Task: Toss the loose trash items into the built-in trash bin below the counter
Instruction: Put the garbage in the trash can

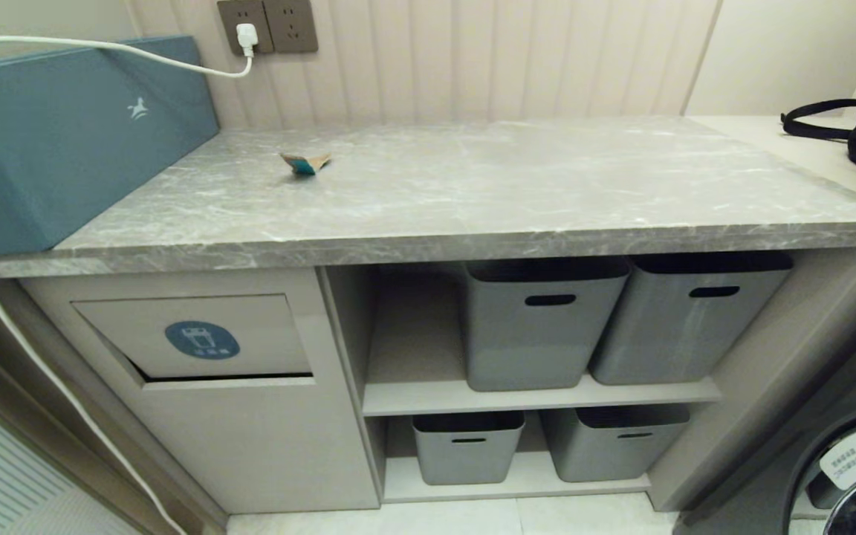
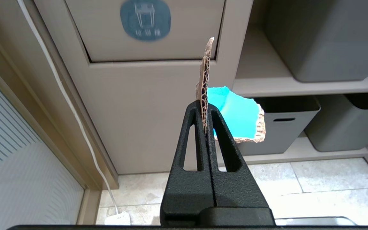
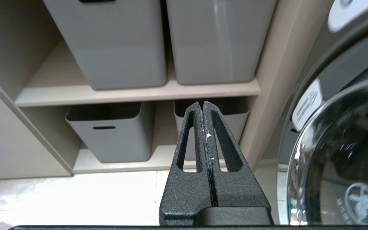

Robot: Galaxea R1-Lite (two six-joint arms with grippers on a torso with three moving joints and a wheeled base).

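bin flap [image 1: 198,336] ajar, grey tubs [image 1: 543,323] filling shelves

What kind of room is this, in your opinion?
Probably a home laundry or utility room: a front-loading washer door stands beside a marble-look counter with grey storage tubs on shelves beneath and a built-in trash flap.

One scrap [image 1: 306,163] lies on the counter [image 1: 517,186], above the bin flap [image 1: 198,338].
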